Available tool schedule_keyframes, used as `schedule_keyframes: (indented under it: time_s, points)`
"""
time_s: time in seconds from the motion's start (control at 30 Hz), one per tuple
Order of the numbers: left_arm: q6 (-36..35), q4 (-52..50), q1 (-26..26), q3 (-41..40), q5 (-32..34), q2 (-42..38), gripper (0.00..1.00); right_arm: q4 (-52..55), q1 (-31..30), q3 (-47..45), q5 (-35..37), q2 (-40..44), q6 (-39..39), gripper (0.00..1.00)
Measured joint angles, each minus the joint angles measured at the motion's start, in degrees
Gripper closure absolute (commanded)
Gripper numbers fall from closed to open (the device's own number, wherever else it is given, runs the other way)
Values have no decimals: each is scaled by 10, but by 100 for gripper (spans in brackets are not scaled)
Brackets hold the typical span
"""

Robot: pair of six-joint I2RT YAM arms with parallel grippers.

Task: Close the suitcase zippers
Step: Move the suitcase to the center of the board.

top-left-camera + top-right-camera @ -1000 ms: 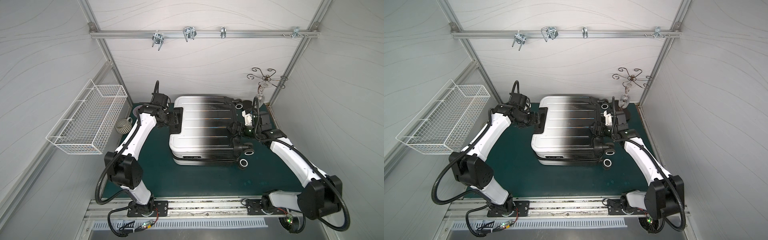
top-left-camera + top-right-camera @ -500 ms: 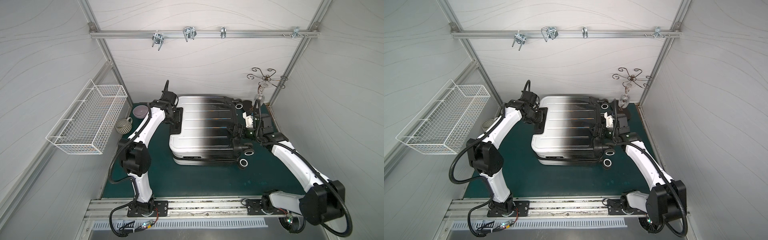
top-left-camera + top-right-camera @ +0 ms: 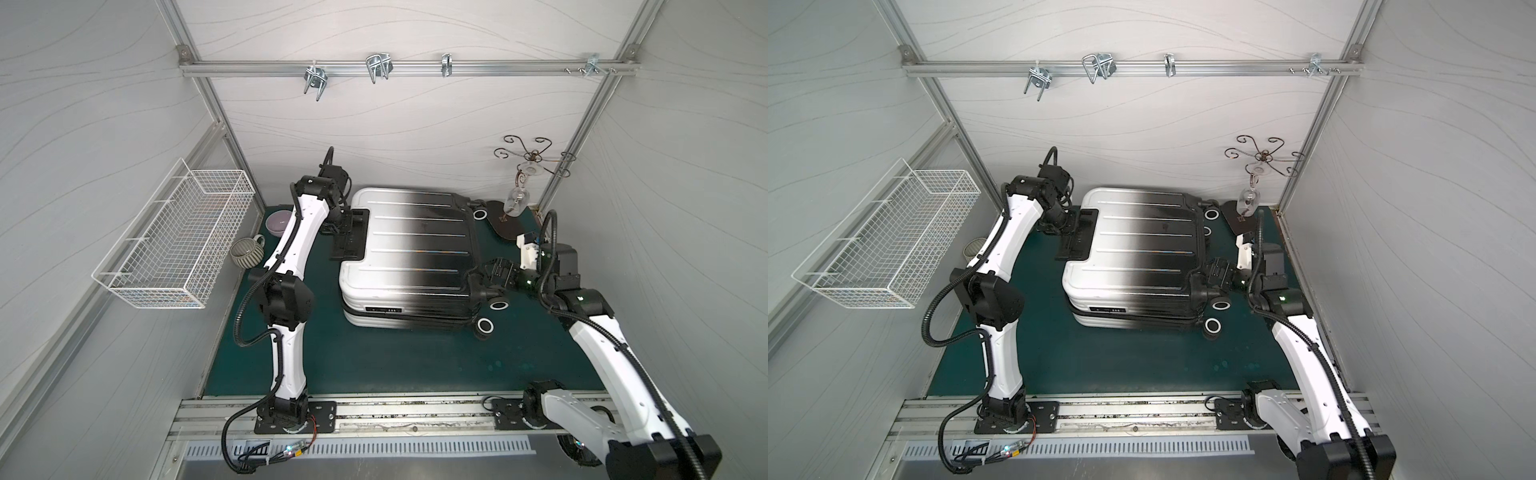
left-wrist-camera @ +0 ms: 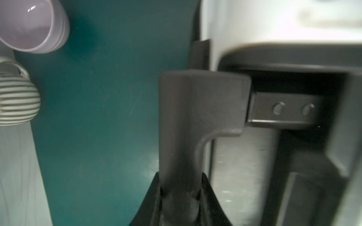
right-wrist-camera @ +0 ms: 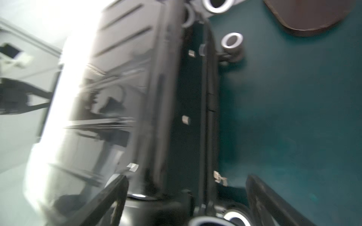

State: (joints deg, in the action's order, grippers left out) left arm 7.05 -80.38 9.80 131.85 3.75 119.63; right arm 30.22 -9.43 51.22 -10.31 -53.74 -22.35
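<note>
One suitcase (image 3: pixel 411 249); one bowl (image 3: pixel 277 221); one mug (image 3: pixel 248 251); one wire basket (image 3: pixel 212 171)

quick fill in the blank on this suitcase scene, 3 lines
1. The left gripper is shut on the suitcase's black pull ___.
2. The right gripper is ___ near the wheels.
3. A white wire ___ hangs on the side wall.
Missing: handle, open, basket.

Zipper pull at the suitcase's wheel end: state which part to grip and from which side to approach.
Pinch the zipper pull by its small flat metal tab. It sticks out from the black seam at the wheel end of the suitcase, so best come in from that end. The open right end effector faces it.
</note>
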Motion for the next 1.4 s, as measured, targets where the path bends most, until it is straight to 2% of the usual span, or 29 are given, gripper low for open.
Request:
schedule_keyframes:
  time_s: [0.1, 0.2, 0.23, 0.33, 0.47, 0.53, 0.6, 0.7, 0.8, 0.87, 1.0, 1.07, 1.2, 1.33, 1.4]
  points:
    - [-12, -15, -28, 14, -19, 5, 100, 12, 24, -36, 66, 24, 2, 13]
    - [-17, -25, -35, 32, -30, 3, 99, 16, 63, -53, 84, 24, -7, 14]
    - [-18, -25, -31, 33, -28, -2, 92, 16, 73, -55, 82, 19, -13, 14]
    - [-10, -22, -1, 29, -11, -21, 76, 10, 83, -56, 28, -6, -32, 14]
    - [1, 11, 71, 0, -19, -78, 65, -20, 84, -70, -103, -20, -83, 13]
    - [4, 33, 99, -2, -34, -110, 53, -38, 73, -78, -137, -20, -118, 13]
    - [10, 43, 99, 7, -47, -130, 46, -45, 46, -79, -141, -21, -145, 13]
    - [22, 44, 65, 34, -47, -132, 42, -48, -12, -70, -149, -36, -170, 14]
    - [32, 48, 50, 15, -25, -148, 37, -63, -48, -60, -182, -59, -194, 14]
    - [35, 53, 81, -34, -7, -186, 36, -67, -74, -54, -192, -67, -211, 14]
    - [36, 61, 177, -135, 5, -274, 33, -79, -120, -44, -196, -71, -229, 14]
    - [37, 56, 194, -172, 12, -308, 35, -86, -130, -39, -206, -82, -231, 14]
    - [46, 54, 218, -178, 42, -311, 33, -105, -144, -30, -217, -108, -243, 15]
    - [51, 65, 323, -197, 66, -297, 31, -120, -172, 1, -225, -144, -248, 15]
    - [48, 65, 339, -206, 80, -291, 24, -113, -170, 9, -227, -138, -235, 15]
